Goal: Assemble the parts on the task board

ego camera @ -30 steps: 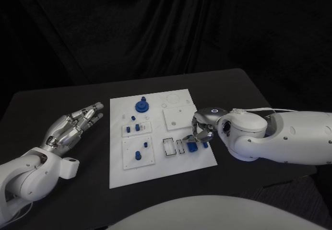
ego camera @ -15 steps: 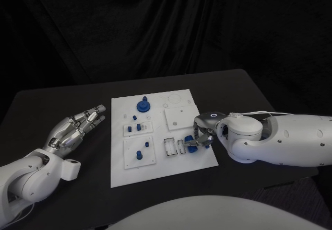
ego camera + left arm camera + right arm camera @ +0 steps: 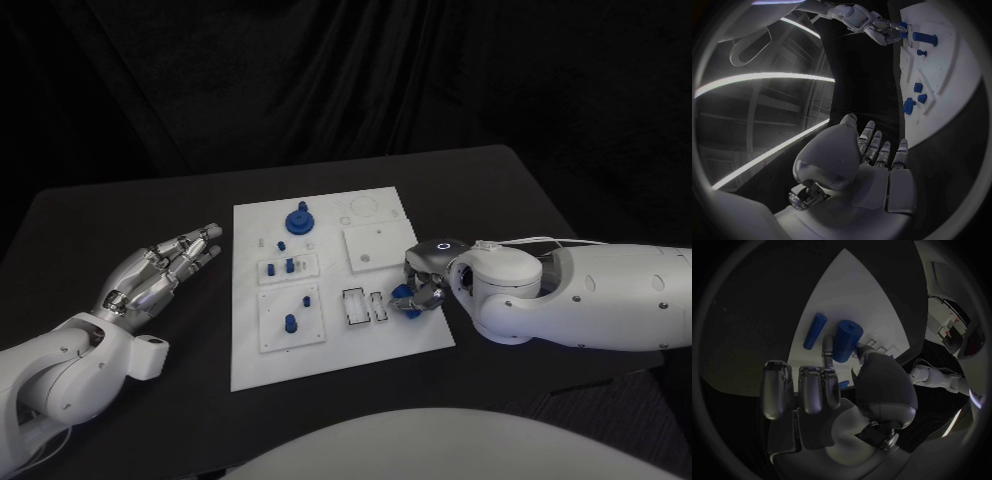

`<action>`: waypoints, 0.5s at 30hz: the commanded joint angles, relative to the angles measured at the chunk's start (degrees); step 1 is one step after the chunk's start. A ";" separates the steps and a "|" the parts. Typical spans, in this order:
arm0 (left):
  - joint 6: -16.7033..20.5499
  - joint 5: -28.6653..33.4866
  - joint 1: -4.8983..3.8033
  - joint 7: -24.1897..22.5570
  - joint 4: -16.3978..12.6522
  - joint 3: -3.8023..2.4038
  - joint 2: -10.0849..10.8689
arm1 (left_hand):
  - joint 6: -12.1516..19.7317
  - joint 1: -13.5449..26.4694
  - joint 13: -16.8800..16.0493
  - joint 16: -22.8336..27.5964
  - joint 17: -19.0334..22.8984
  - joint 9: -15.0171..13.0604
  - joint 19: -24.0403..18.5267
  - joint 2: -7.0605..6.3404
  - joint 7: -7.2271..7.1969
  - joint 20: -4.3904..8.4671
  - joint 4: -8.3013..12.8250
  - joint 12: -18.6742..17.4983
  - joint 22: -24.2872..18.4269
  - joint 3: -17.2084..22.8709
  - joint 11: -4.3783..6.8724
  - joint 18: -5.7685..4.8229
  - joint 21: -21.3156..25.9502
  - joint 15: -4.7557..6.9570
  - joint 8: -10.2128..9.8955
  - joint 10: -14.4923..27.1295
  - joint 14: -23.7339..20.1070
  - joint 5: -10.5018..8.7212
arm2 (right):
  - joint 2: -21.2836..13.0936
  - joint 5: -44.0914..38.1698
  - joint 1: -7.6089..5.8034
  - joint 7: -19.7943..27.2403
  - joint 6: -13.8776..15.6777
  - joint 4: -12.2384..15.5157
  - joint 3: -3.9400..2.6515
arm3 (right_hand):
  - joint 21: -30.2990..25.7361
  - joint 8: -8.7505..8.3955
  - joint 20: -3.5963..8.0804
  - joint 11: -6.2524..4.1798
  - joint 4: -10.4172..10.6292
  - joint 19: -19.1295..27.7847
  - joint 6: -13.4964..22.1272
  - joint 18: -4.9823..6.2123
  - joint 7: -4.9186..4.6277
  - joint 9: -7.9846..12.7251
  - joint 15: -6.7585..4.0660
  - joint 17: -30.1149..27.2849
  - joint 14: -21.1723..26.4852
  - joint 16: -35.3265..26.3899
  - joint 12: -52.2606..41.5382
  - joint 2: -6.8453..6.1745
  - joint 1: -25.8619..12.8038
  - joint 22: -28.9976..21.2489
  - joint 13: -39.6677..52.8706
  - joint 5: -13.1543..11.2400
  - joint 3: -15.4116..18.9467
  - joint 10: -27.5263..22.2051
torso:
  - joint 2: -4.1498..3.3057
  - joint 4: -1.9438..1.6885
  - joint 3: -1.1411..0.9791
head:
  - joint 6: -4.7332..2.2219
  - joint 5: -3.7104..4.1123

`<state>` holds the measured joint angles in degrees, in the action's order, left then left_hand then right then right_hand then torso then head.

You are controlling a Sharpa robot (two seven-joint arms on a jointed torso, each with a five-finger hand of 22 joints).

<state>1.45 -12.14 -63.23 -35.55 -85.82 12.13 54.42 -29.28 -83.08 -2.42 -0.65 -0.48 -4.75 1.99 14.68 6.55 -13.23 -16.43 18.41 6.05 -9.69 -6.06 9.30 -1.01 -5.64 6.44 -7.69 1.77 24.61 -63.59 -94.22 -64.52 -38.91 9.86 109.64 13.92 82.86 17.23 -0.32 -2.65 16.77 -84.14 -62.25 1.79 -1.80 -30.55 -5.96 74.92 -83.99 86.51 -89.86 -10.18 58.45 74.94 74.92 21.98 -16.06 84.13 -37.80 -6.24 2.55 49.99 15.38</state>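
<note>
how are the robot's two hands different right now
The left hand is held above the black table beside the task board, fingers stretched out, holding nothing. The right hand is over the task board's edge, fingers curled down around a blue part. The left hand is clear of the parts; the right hand touches one. Both are silver on white arms.

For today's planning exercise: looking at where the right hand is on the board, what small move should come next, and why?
Probably close the right hand on the thick blue cylinder and lift it slightly. Its fingers already touch that part near the task board edge, though a firm grip isn't clear. The left hand is held open, off the board.
</note>
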 commanded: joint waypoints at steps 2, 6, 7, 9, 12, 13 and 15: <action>-0.78 0.31 0.18 -0.09 -0.11 -0.05 0.00 | 0.00 -0.80 -0.06 -0.33 -0.09 0.03 -0.05 -0.13 0.43 -0.27 0.45 0.29 -0.07 0.02 -0.27 1.11 -0.21 -0.31 0.25 0.00 0.00 0.48 | -0.20 3.61 0.52 -1.41 2.36 -0.10 0.28 | 0.31 -0.21 -0.17 -0.02 -0.77 -3.02 -1.02 -0.06 0.53 -0.79 -0.06 7.04 -4.54 0.11 -0.14 1.19 4.20 12.81 15.08 6.37 -2.16 5.87 | -0.05 0.09 -0.07 | 0.01 -0.22; -0.86 0.31 0.30 0.00 -0.11 -0.05 0.02 | 0.02 -0.95 -0.07 -0.33 -0.09 0.03 -0.05 -0.12 0.43 -0.28 0.48 0.31 -0.08 0.07 -0.28 1.12 -0.21 -0.32 0.25 0.01 0.00 0.62 | -0.47 6.41 0.54 0.26 5.21 0.46 0.27 | 0.93 0.95 0.29 -0.62 -2.08 -3.26 -1.94 -0.20 1.21 -2.86 -0.59 7.54 -4.65 0.37 -0.14 0.74 7.68 13.00 15.08 14.43 -4.63 5.87 | -0.04 0.14 -0.09 | 0.01 -0.31; -0.88 0.31 0.34 0.02 -0.11 -0.05 0.03 | 0.04 -1.02 -0.07 -0.33 -0.09 0.03 -0.06 -0.12 0.43 -0.28 0.50 0.32 -0.11 0.09 -0.28 1.12 -0.20 -0.33 0.24 0.00 -0.01 0.69 | -0.59 7.54 0.54 0.67 6.07 0.67 0.27 | 1.03 1.25 0.38 -0.69 -2.17 -3.29 -1.87 -0.22 1.27 -3.48 -0.64 7.69 -4.68 0.45 -0.14 0.51 7.91 13.02 15.08 15.46 -5.02 5.87 | -0.04 0.16 -0.10 | 0.01 -0.38; -0.90 0.31 0.38 0.03 -0.11 -0.05 0.04 | 0.06 -1.13 -0.07 -0.33 -0.09 0.04 -0.05 -0.11 0.44 -0.28 0.53 0.31 -0.09 0.13 -0.29 1.12 -0.21 -0.34 0.25 0.01 0.01 0.80 | -0.75 8.80 0.53 1.05 6.96 0.93 0.26 | 1.08 1.53 0.45 -0.76 -2.32 -3.30 -1.80 -0.24 1.34 -4.05 -0.70 7.64 -4.68 0.43 -0.14 0.33 8.13 13.04 15.08 16.26 -5.37 5.87 | -0.03 0.14 -0.11 | 0.01 -0.46; -0.92 0.31 0.46 0.05 -0.08 -0.05 0.04 | 0.06 -1.13 -0.07 -0.33 -0.09 0.04 -0.05 -0.11 0.44 -0.28 0.53 0.31 -0.09 0.13 -0.29 1.12 -0.21 -0.34 0.25 0.01 0.01 0.80 | -1.24 12.64 0.37 2.21 9.69 1.78 0.25 | 1.11 1.90 0.52 -0.87 -2.53 -3.31 -1.83 -0.24 1.46 -4.70 -0.76 7.64 -4.68 0.45 -0.14 0.21 8.36 13.04 15.08 16.66 -5.71 5.87 | 0.00 0.13 -0.09 | 0.01 -0.79; -0.92 0.31 0.48 0.05 -0.08 -0.05 0.03 | 0.08 -1.23 -0.07 -0.34 -0.10 0.04 -0.06 -0.11 0.45 -0.29 0.56 0.31 -0.10 0.17 -0.29 1.12 -0.21 -0.35 0.24 0.02 0.01 0.89 | -1.35 13.65 0.26 2.52 10.48 2.03 0.25 | 1.15 2.06 0.54 -0.92 -2.61 -3.32 -1.83 -0.25 1.50 -4.98 -0.80 7.68 -4.69 0.47 -0.14 0.11 8.42 13.05 15.08 16.72 -5.80 5.87 | -0.02 0.13 -0.09 | 0.01 -0.97; -0.92 0.31 0.52 0.07 -0.07 -0.05 0.02 | 0.08 -1.23 -0.07 -0.34 -0.10 0.04 -0.06 -0.11 0.45 -0.29 0.56 0.31 -0.10 0.17 -0.29 1.12 -0.21 -0.35 0.24 0.02 0.01 0.89 | -1.58 17.06 -0.28 3.49 12.91 2.85 0.24 | 1.10 2.16 0.56 -0.94 -2.62 -3.30 -1.87 -0.23 1.51 -5.12 -0.81 7.66 -4.69 0.46 -0.14 0.05 8.39 13.03 15.08 16.70 -5.81 5.87 | -0.04 0.12 -0.07 | 0.01 -1.18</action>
<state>1.22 -12.13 -62.79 -35.04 -85.80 12.15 54.49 -29.28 -83.79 -2.42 -0.65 -0.48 -4.75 1.99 14.48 6.55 -13.23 -16.27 18.40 5.99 -9.53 -6.06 9.30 -1.01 -5.64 6.44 -7.69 1.77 25.39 -65.05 -84.27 -64.46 -37.54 16.93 111.92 14.22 83.86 19.20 -0.11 -3.18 18.06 -83.94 -63.64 1.79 -0.62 -34.97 -6.41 74.92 -84.01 86.77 -89.85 -13.70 62.90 74.93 74.92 38.55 -17.52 84.04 -37.83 -6.12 2.46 49.99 14.44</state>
